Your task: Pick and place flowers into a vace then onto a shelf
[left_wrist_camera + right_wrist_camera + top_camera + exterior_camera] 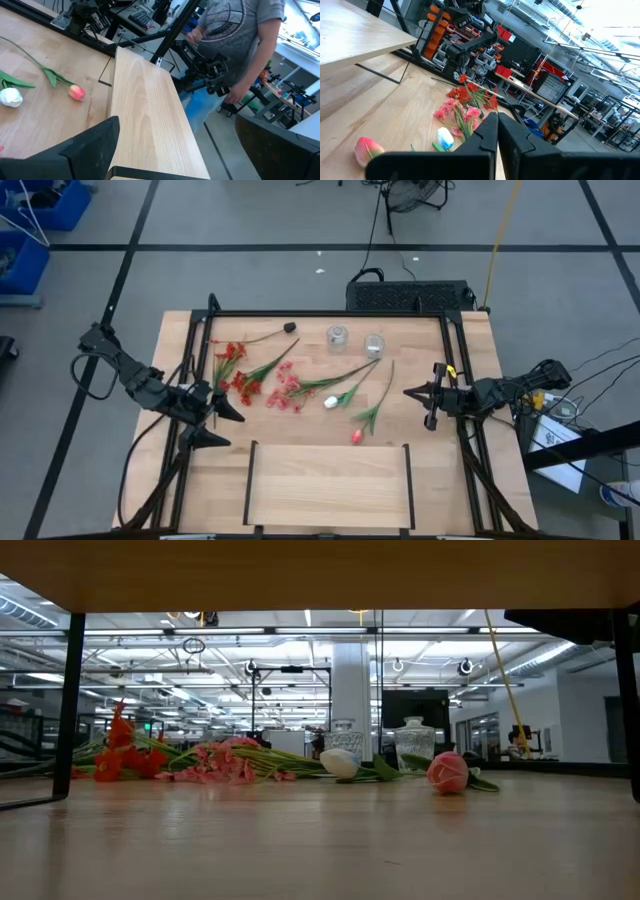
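— Starting from the left side, what's there?

— The left gripper (218, 425) hangs over the table's left edge with its fingers spread wide apart and nothing between them. Just beside it lie the red sprays (232, 370), then the pink sprays (284, 392).

— And in the middle?

— The white tulip bud (331, 402) rests flat among the green stalks, and the pink-red tulip bud (356, 437) lies nearer the shelf (328, 485) (the low light-wood board with black rails at its short sides). All the flowers are flat on the tabletop (420, 420), none on the shelf. Behind them stand two small glass vases (337, 335), upright and apart from each other, with a small dark object (289, 327) to their left.

— The right side?

— The right gripper (421, 396) sits at the table's right edge, its fingers pressed together, gripping nothing. In the left wrist view a person in a grey shirt (240, 30) stands beyond the table.
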Controlling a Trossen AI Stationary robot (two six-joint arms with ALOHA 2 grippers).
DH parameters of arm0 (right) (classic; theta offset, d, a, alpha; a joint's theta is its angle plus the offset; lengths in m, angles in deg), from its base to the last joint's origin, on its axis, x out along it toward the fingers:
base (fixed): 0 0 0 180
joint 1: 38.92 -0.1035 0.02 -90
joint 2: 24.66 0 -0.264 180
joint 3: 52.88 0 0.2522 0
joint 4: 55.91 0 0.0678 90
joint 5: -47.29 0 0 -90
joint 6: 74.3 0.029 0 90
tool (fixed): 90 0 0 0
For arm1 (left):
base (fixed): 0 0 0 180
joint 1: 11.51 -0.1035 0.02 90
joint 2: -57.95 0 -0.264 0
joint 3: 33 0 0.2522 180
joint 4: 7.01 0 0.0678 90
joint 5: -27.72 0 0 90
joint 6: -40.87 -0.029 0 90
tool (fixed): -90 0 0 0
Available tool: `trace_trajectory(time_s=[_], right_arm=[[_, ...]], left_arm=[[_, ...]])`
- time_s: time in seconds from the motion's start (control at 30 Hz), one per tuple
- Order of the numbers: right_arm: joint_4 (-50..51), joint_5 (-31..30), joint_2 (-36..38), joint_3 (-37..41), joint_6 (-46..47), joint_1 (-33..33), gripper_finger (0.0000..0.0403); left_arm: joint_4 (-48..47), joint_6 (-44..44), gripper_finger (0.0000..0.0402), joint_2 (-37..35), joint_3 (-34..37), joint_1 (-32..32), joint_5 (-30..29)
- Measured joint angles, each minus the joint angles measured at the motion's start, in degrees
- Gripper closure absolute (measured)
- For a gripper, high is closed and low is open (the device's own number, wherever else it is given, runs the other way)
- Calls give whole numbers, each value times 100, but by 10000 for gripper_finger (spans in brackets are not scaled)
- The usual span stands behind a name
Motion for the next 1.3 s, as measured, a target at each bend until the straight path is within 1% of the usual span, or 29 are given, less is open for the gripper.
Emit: trace_trajectory(time_s=[0.8,0.83,0.9,0.97,1.07,1.13,1.17,1.23,1.27,1.3], right_arm=[[-1,1,0,1,-1,1,399],[-12,1,1,1,-54,1,398],[-122,-5,-12,-1,-573,48,399],[-304,61,-12,-1,-937,79,399],[-687,165,-12,-1,-998,75,399],[-1115,247,-19,-1,-982,79,399],[-1376,362,-21,-1,-717,77,399],[-1888,716,-17,-1,305,73,399],[-2197,751,-20,-1,738,69,399],[-2522,623,-38,-1,1170,71,399]], left_arm=[[-1,-26,2,0,0,0,0],[1,-152,2,0,0,0,-1],[13,-758,2,0,0,-10,-79],[303,-1348,2,17,2,-33,-488],[1186,-2133,2,105,0,-90,-1637],[1876,-2538,2,164,0,-148,-2350],[2194,-2702,2,180,1,-177,-2671],[2685,-2903,2,182,0,-229,-3173],[2841,-2915,2,181,0,-245,-3331],[2996,-2910,2,175,0,-267,-3461]])
